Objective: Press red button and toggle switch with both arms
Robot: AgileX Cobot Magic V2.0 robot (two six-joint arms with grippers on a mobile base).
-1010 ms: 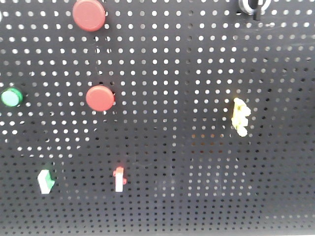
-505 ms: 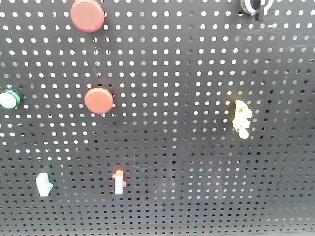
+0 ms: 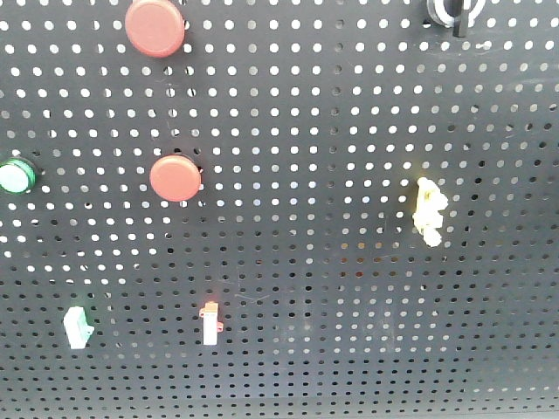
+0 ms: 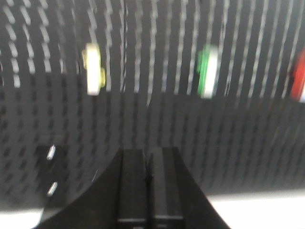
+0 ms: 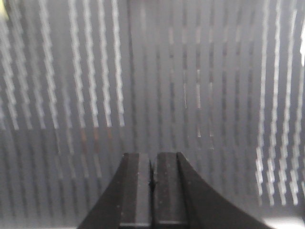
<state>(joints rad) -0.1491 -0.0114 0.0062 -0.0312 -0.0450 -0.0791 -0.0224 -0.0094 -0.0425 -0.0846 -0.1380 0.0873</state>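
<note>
The red button (image 3: 155, 28), the larger one, sits at the top left of the black pegboard (image 3: 314, 131) in the front view. The toggle switch (image 3: 77, 327), white with a green tip, is at the lower left. Neither gripper shows in the front view. My left gripper (image 4: 147, 153) is shut and empty, facing the blurred board. A green-and-white part (image 4: 208, 71) is ahead to its right; I cannot tell which part it is. My right gripper (image 5: 152, 156) is shut and empty in front of bare, blurred pegboard.
A smaller red button (image 3: 175, 178), a green round button (image 3: 16, 176), a white switch with a red tip (image 3: 210, 323), a yellow switch (image 3: 428, 211) and a black-and-white knob (image 3: 454, 10) are on the board. The left wrist view shows a yellow part (image 4: 94, 69) and a red part (image 4: 299, 80).
Between one second and half a second ago the front view shifted slightly and the toggle switch showed less green. Nothing has changed since then.
</note>
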